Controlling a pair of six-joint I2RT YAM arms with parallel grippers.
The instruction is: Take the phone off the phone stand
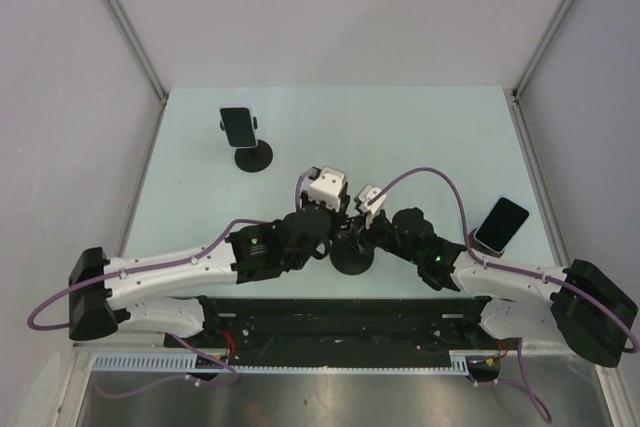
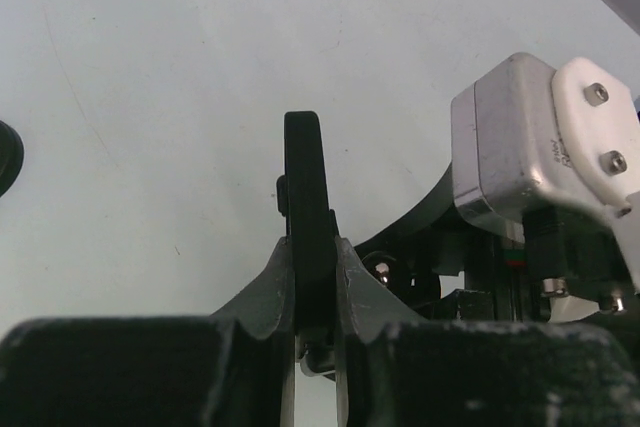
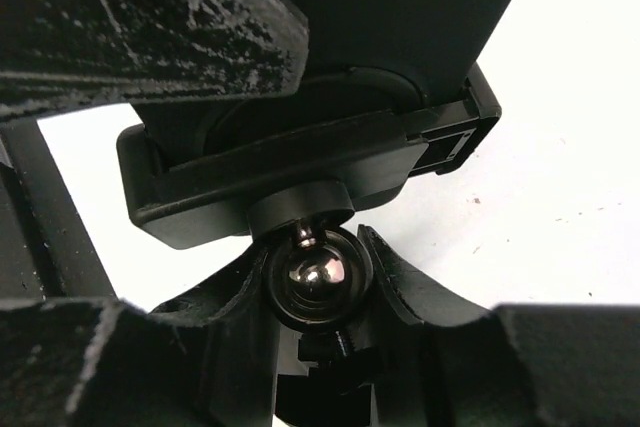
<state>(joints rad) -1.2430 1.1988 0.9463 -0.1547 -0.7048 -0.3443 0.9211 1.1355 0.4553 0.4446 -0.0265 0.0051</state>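
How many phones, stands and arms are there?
Phones: 3 (far phone, right phone, near phone)
Stands: 2 (far stand, near stand)
Arms: 2 (left arm, right arm)
Total: 7
The left tool pinches a black slab at the near stand. It is the near phone.

We see the phone stand (image 1: pixel 352 259) near the middle of the table's near edge. It has a round black base, a shiny metal ball joint (image 3: pixel 318 277) and a black cradle (image 3: pixel 300 172) sitting directly on that joint. The phone (image 2: pixel 305 207), a thin black slab, stands upright and edge-on, with a small side clip touching it.
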